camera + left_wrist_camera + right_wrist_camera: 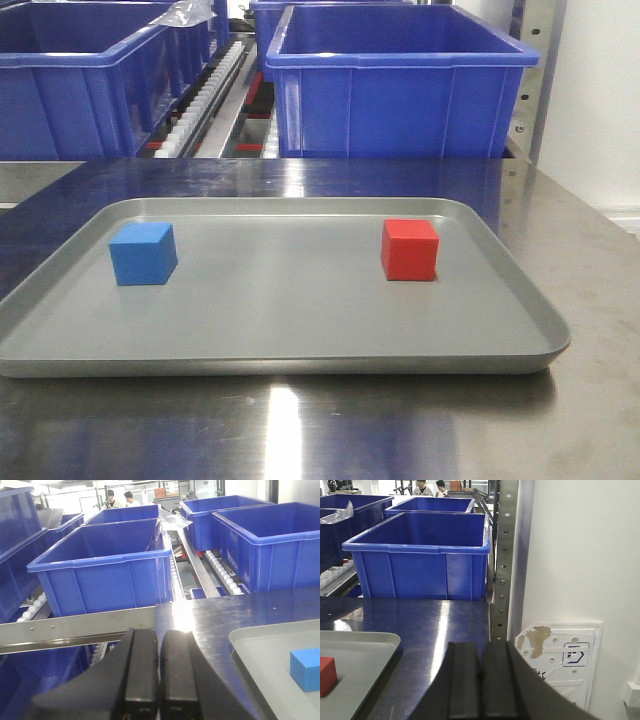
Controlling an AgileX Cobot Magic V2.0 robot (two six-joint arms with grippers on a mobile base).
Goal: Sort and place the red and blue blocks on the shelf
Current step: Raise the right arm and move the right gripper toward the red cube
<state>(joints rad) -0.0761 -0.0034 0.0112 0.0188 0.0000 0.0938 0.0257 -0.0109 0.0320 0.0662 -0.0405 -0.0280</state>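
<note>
Here we are at the very start: both blocks sit on the tray (280, 366), and neither is in a grip. The blue block (143, 253) is on the tray's left side and the red block (410, 249) on its right, well apart, both flat on their bases. The tray lies on the steel table (300, 430), and the shelf (75, 629) with its bins (400, 100) is at the far edge.

The left claw (159, 675) has its fingers pressed together with nothing between them. It hangs over the table's near left corner, and the blue block is off to its right. The right claw (481, 680) is pressed closed and empty too, with the red block at its left.

We judge the first pick comes next. A claw must spread its fingers, drop over a block, squeeze two opposite faces and lift it toward the shelf.

The count: one red block, one blue block, one tray, two claws. Two bins stand in the near row, with more behind.
</note>
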